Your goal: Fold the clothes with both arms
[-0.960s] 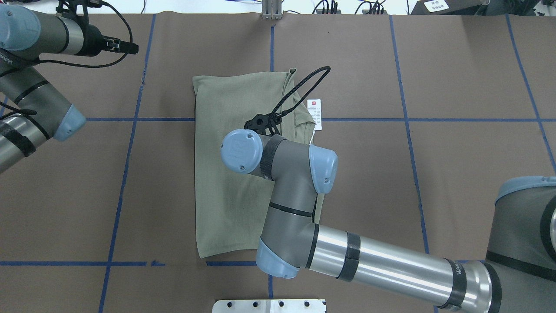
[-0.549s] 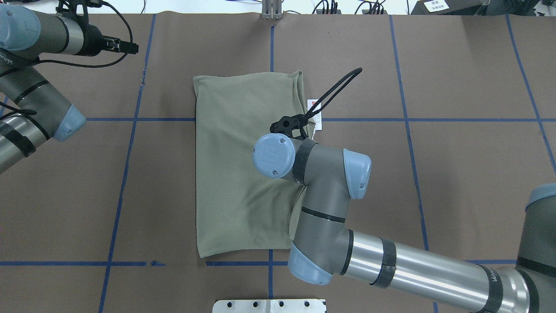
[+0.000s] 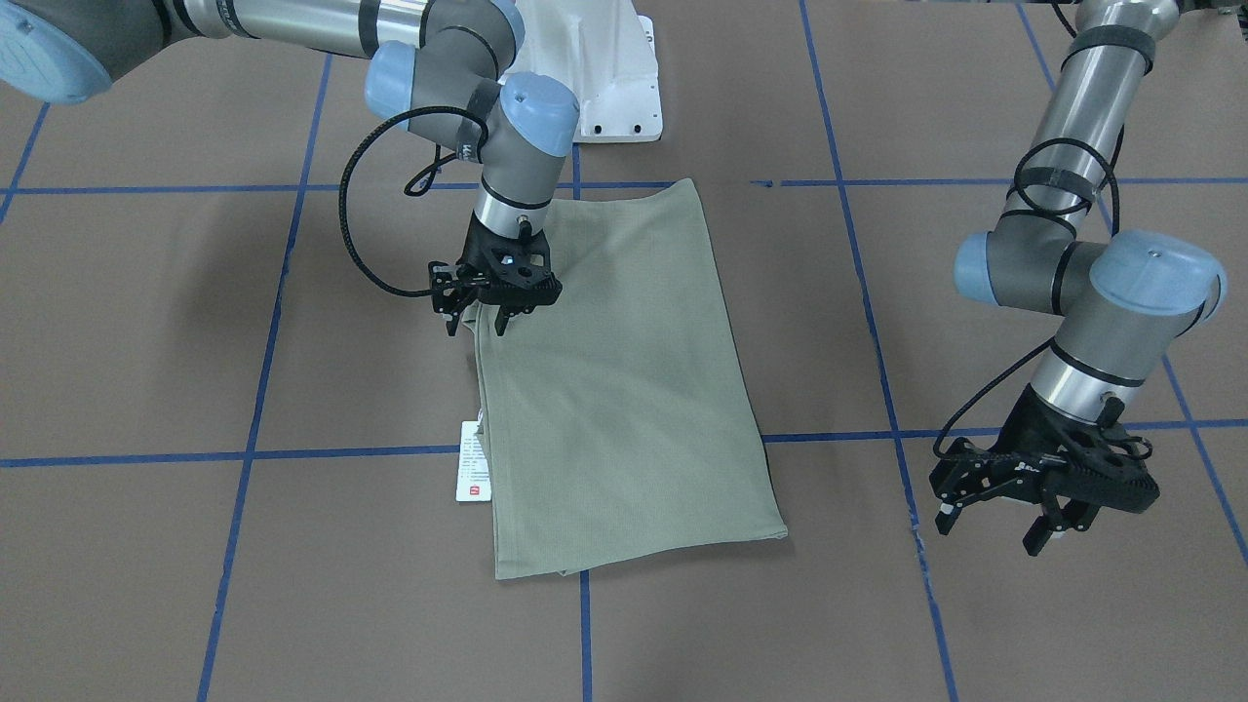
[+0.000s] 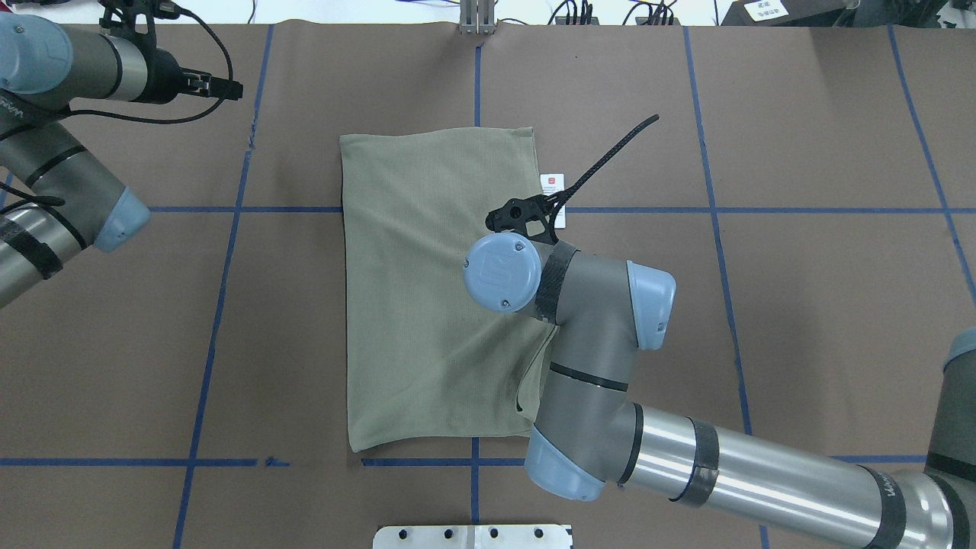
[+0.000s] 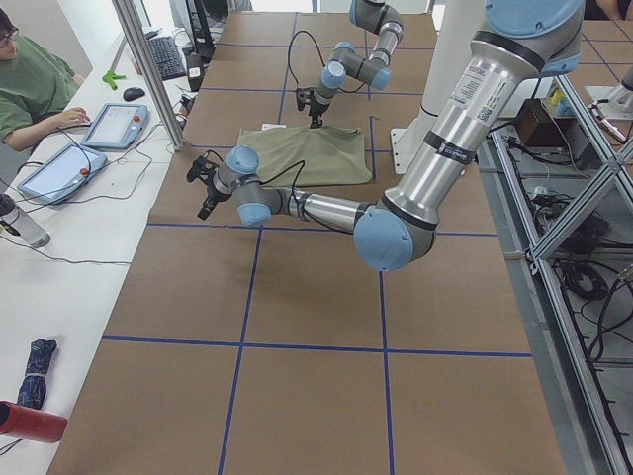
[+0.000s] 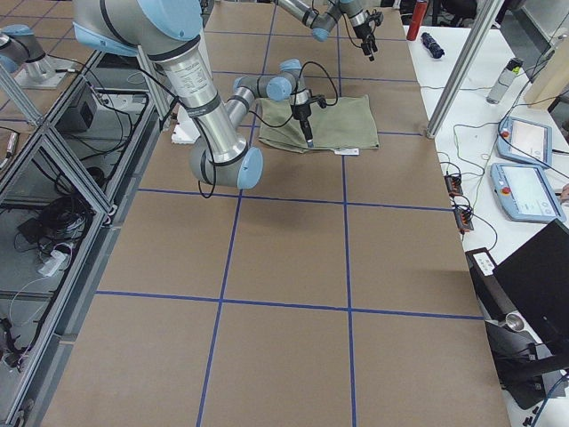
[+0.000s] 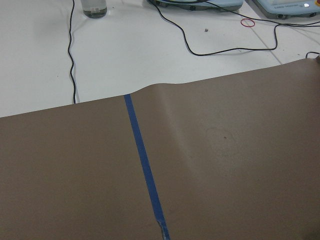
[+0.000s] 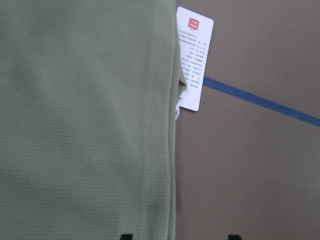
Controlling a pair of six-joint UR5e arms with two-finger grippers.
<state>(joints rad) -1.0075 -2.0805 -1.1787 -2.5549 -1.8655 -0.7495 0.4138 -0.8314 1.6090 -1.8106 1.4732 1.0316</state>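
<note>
Right gripper hangs spread over the shirt's long edge in the front view. Left gripper waits, also spread, well apart from the cloth. Overhead, the shirt lies folded flat mid-table, with the tag poking out. The right wrist view shows fingertips straddling that edge. A good pinch should take every layer and spare the tag.

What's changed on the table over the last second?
The right arm slid toward the robot's right, from over the middle of the green shirt to its right edge. The rumpled fold along that edge by the hang tag now lies flat and straight. The right gripper is open now; it was closed earlier. The left arm, hang tag and rest of the shirt stayed put.
</note>
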